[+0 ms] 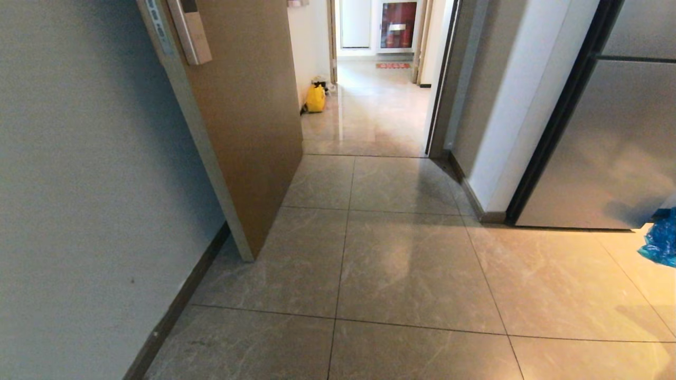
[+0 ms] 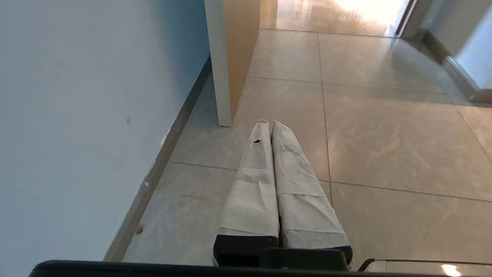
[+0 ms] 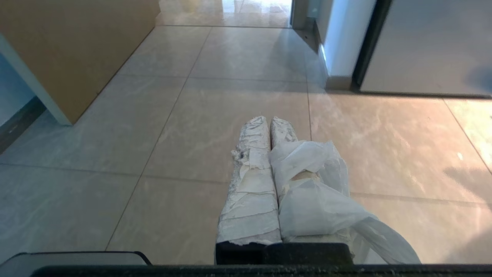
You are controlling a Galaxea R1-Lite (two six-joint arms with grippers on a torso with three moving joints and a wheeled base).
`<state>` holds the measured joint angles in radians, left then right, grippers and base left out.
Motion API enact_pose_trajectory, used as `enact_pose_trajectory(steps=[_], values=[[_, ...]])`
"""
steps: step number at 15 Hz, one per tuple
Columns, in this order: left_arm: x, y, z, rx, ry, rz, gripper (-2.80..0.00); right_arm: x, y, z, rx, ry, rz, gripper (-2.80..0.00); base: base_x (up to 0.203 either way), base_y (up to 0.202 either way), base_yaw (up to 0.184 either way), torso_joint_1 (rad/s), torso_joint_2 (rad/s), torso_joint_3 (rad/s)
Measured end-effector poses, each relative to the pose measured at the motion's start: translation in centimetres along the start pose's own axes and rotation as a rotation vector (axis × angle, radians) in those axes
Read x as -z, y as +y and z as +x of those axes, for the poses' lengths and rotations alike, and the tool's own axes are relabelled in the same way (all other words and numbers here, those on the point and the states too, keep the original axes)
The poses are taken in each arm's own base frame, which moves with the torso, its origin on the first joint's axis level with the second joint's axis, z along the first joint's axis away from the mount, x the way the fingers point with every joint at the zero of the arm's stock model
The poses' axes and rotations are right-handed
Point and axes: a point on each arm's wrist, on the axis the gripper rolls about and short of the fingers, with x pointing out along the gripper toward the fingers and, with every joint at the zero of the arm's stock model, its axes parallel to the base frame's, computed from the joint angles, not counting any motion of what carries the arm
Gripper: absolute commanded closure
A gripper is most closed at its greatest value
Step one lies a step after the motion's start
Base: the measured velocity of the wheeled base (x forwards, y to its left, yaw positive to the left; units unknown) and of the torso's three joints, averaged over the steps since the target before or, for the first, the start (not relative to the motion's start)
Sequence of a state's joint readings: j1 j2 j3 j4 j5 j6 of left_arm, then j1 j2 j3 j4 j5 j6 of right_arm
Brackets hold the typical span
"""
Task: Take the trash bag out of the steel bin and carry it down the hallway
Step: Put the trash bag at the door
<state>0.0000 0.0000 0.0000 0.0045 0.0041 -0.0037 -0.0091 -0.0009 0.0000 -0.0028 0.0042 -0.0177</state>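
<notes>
Open door (image 1: pixel 248 121) left, fridge (image 1: pixel 607 137) right, hallway (image 1: pixel 369 116) ahead between them (bag (image 1: pixel 316 98) beside its left wall)

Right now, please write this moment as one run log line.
right gripper: shut on white trash bag | left gripper: shut, empty | ahead: open door, hallway | steel bin: not visible

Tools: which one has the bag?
The right tool: it is shut, with a white bag wrapped over one side and trailing off it. The left tool is shut too, but bare.
</notes>
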Motion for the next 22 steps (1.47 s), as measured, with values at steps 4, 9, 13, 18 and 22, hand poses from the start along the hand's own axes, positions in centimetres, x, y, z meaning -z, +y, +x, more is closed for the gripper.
enact_pose_trajectory(steps=[4, 9, 13, 18, 22], values=[[0.00, 0.00, 0.00, 0.000, 0.000, -0.001, 0.00, 0.00, 0.00, 0.00, 0.000, 0.000, 0.000, 0.00, 0.192, 0.000, 0.000, 0.002, 0.00, 0.000], [-0.01, 0.00, 0.00, 0.000, -0.001, 0.000, 0.00, 0.00, 0.00, 0.00, 0.000, 0.000, 0.000, 0.00, 0.193, 0.000, 0.001, 0.002, 0.00, 0.003], [0.00, 0.00, 0.00, 0.000, 0.000, -0.001, 0.00, 0.00, 0.00, 0.00, 0.000, 0.000, 0.000, 0.00, 0.192, 0.000, 0.000, 0.003, 0.00, 0.005], [0.00, 0.00, 0.00, 0.000, 0.000, 0.000, 0.00, 0.00, 0.00, 0.00, 0.000, 0.000, 0.000, 0.00, 0.190, 0.000, 0.001, 0.002, 0.00, 0.003], [-0.01, 0.00, 0.00, 0.000, -0.001, 0.000, 0.00, 0.00, 0.00, 0.00, 0.000, 0.000, 0.000, 0.00, 0.193, 0.000, 0.000, 0.001, 0.00, 0.001]])
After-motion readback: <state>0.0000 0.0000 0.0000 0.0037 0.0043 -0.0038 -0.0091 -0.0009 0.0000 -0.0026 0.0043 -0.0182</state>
